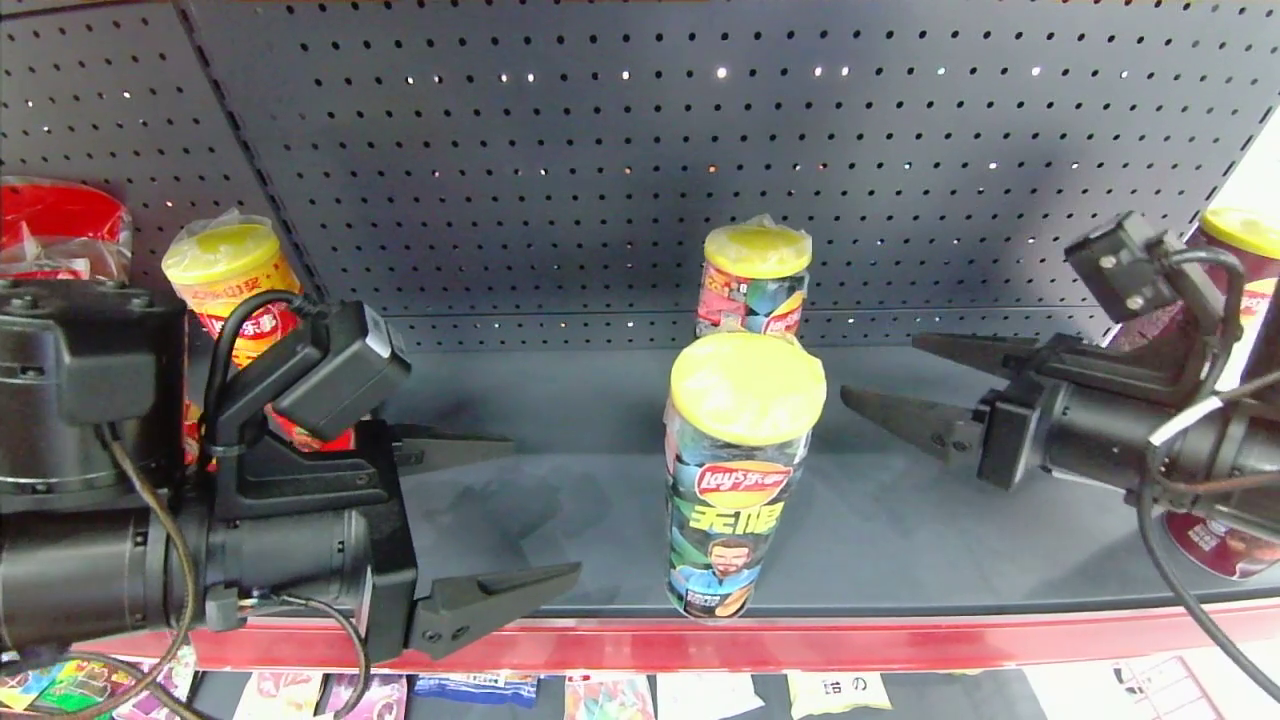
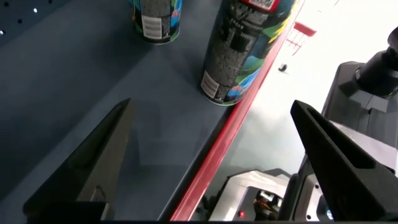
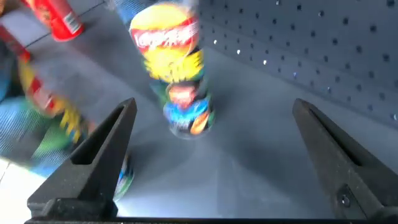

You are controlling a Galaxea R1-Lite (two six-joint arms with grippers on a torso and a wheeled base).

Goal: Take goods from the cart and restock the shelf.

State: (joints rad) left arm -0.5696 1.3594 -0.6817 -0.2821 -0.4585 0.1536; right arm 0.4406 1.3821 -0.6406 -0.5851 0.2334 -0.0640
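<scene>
Your left fingers (image 1: 500, 592) wide apart, empty | right fingers (image 1: 900, 420) likewise | chip canister (image 1: 745, 470) upright at shelf (image 1: 900, 530) front edge, between both, axis vertical | right looks nearer.

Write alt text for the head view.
A front can and a rear can of chips, both yellow-lidded, stand upright on a grey shelf before a pegboard. The open, empty left pincer and right pincer flank them.

You see the chip cans sharply in the head view; right of the front can (image 1: 740, 480), the right arm (image 1: 1120, 430) hides much of a maroon can (image 1: 1215, 545).
</scene>
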